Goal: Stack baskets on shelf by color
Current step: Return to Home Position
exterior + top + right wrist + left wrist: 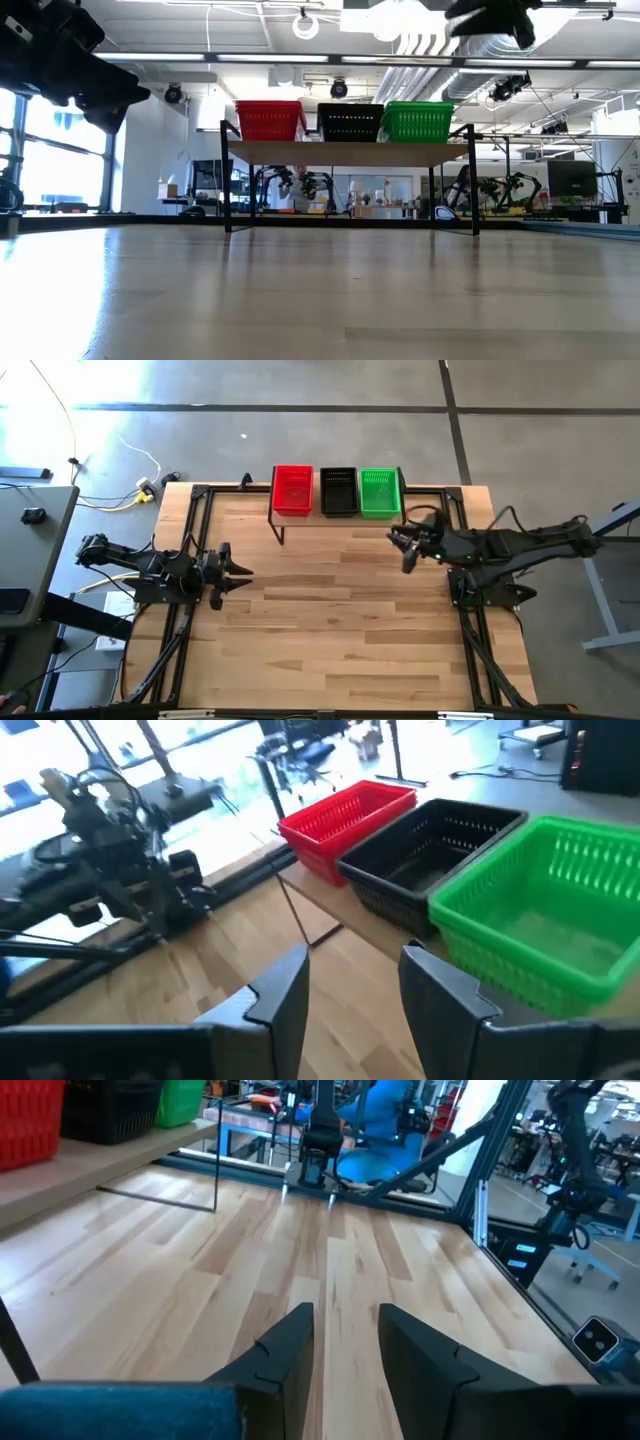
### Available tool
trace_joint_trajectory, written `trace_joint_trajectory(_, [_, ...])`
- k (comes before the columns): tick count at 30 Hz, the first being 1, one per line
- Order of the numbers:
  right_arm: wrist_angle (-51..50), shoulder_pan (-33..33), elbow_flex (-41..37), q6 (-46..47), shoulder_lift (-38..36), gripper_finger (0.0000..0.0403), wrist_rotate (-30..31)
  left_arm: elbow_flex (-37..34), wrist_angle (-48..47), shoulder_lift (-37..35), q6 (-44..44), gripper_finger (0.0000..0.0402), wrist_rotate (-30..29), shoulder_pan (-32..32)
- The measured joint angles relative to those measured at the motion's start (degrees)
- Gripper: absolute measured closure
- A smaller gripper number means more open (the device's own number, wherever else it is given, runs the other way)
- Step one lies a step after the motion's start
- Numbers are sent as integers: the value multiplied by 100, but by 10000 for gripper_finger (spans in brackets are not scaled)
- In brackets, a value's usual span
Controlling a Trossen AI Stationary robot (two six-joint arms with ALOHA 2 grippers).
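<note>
Spread apart and pinching nothing, the right claw (355,960) fills the foreground of its own wrist view, its two dark fingers (285,990) framing bare wood and the front edge of the shelf (350,153). From above, the right arm reaches in from the right edge of the tabletop (340,630), stretched nearly level, with the claw hanging near the shelf's right front corner, clear of every basket.

On the shelf at the far edge of the tabletop, three colours stand in a row, side by side with small gaps between them: the red baskets (292,490) on the left, the black baskets (338,491) in the middle, the green baskets (379,492) on the right. How many are nested in each pile I cannot tell.

Over the left side of the tabletop the left arm lies folded low, its left claw (235,573) pointing toward the middle of the wood, well apart from the shelf. Its fingers (290,1355) are also parted, with only planks between them.
</note>
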Motion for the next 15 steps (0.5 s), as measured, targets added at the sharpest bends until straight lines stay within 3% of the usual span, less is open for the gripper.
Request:
trace_joint_trajectory(8, [794, 0, -1739, -158, -1532, 265, -335, 0, 4, 0, 0, 298, -12, 0])
trace_joint_trajectory(15, [1843, 0, -3178, -178, -2433, 265, -787, 0, 7, 0, 0, 298, 3, 0])
